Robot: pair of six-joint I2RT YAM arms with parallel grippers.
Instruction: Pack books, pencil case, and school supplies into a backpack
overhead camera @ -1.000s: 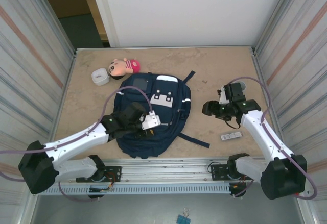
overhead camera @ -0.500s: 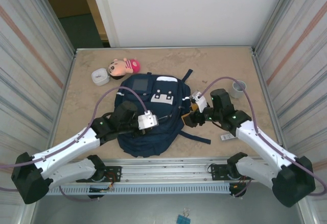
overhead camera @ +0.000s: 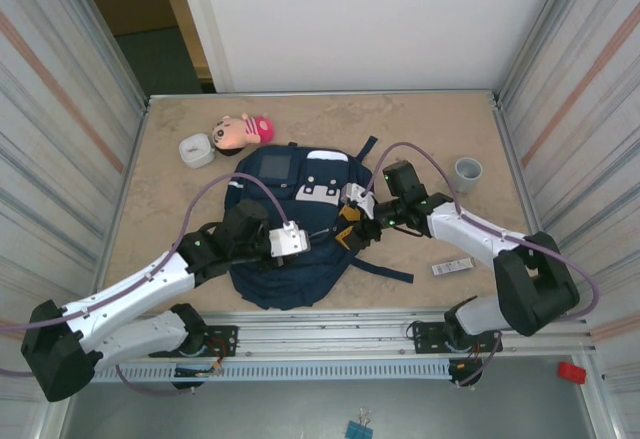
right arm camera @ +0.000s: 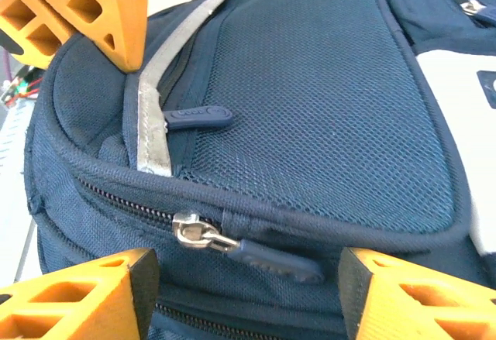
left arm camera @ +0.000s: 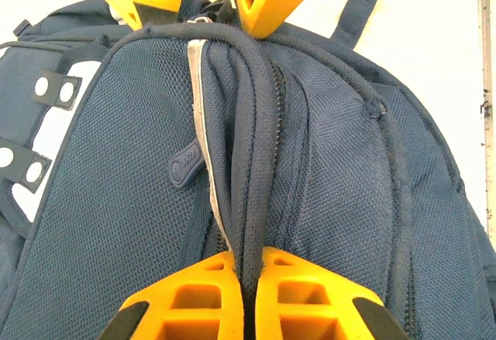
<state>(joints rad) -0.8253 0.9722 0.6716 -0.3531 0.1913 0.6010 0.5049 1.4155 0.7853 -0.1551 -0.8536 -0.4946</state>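
1. From above, the navy backpack lies flat at the middle of the table's near edge. Both arms meet over its right side, where the grips are too small to judge.
2. Left wrist view: the left gripper is pinched tight on the raised zip seam of the backpack.
3. Right wrist view: the right gripper stands open, its fingers either side of a metal zip slider, with a gap on each side.
4. From above, a white-and-black bar lies near the table's near right corner, apart from the backpack. A grey cup stands by the right edge.
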